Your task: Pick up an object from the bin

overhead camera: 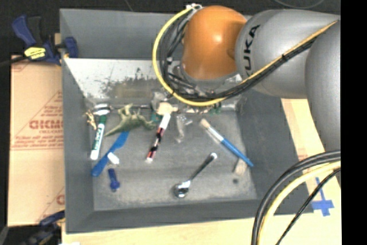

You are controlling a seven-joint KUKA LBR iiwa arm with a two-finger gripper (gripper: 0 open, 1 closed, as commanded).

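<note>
My claw (181, 122) hangs in the far middle of the bin (143, 183), between a red-and-white pen (157, 137) and a blue brush (228, 145). Open or shut, I cannot tell; nothing looks picked yet.

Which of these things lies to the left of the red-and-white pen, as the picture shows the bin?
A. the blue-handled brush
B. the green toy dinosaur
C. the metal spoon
B: the green toy dinosaur lies toward the picture's left of the red-and-white pen, while the metal spoon and the blue-handled brush both lie to the pen's right.
</note>
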